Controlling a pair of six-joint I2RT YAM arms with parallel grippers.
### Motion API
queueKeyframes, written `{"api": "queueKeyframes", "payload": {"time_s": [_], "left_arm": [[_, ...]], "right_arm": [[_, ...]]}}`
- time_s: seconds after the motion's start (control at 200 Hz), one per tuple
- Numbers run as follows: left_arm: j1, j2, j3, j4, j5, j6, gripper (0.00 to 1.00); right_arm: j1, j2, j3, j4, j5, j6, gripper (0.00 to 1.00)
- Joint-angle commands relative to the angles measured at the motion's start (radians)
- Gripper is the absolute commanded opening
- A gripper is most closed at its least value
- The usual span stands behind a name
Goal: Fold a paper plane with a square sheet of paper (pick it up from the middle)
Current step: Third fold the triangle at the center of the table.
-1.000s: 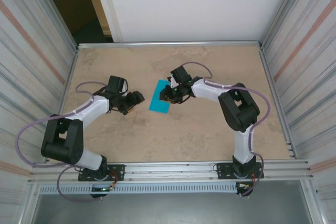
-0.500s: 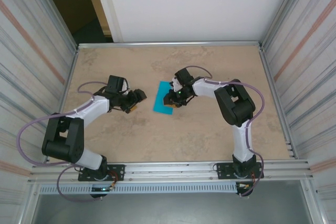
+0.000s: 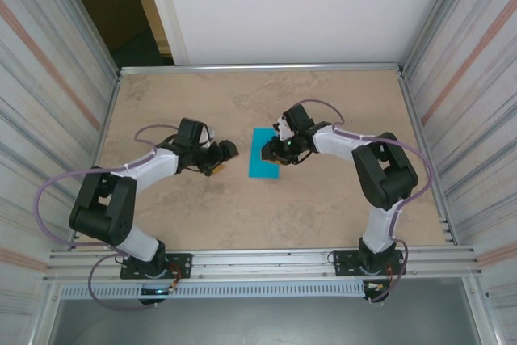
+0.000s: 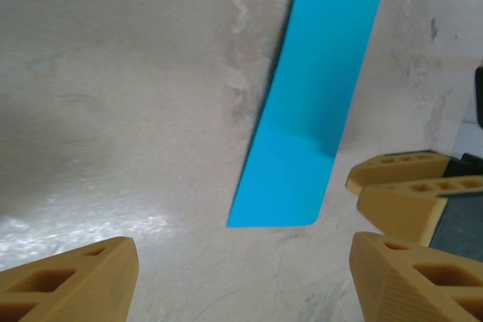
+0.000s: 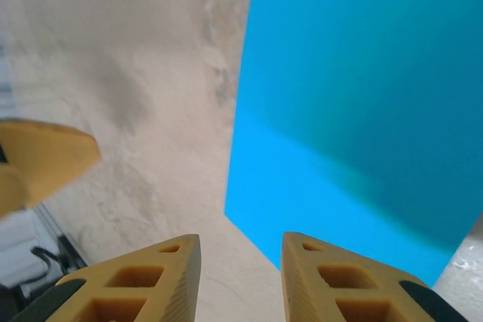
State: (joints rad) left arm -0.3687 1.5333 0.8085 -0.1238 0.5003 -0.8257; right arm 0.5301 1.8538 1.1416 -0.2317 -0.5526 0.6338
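Beige marbled tabletop (image 3: 161, 103) between ribbed metal walls carries the square sheet of paper (image 3: 264, 164). It lies near the middle and shows from above as a narrow oblong, so it may already be doubled over once, though no view makes the layers plain. I judge the work to be at an early crease. The right gripper (image 3: 277, 153) stands at the sheet's right edge with its jaws a little apart and nothing between them (its wrist view puts the sheet's near corner just ahead of the gap). The left gripper (image 3: 224, 157), spread wide and empty, hangs just left of the sheet, not touching it. Next, one edge probably needs lifting while the other side is pinned flat.
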Motion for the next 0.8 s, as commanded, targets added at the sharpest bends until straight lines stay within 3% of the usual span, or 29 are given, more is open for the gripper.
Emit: {"api": "queueKeyframes", "payload": {"time_s": [0.0,0.431,0.576,0.797], "left_arm": [[-0.023,0.027,-0.008,0.06,0.032,-0.023,0.74],[-0.094,0.151,0.055,0.105,0.104,-0.023,0.61],[-0.1,0.175,0.066,0.099,0.106,-0.002,0.48],[-0.113,0.211,0.078,0.083,0.113,0.008,0.46]], "right_arm": [[-0.002,0.008,-0.028,0.069,0.098,0.142,0.3],[-0.029,0.126,-0.025,0.034,0.089,0.144,0.28],[-0.041,0.148,-0.035,0.005,0.093,0.129,0.28],[-0.047,0.148,-0.039,-0.004,0.085,0.116,0.28]]}}
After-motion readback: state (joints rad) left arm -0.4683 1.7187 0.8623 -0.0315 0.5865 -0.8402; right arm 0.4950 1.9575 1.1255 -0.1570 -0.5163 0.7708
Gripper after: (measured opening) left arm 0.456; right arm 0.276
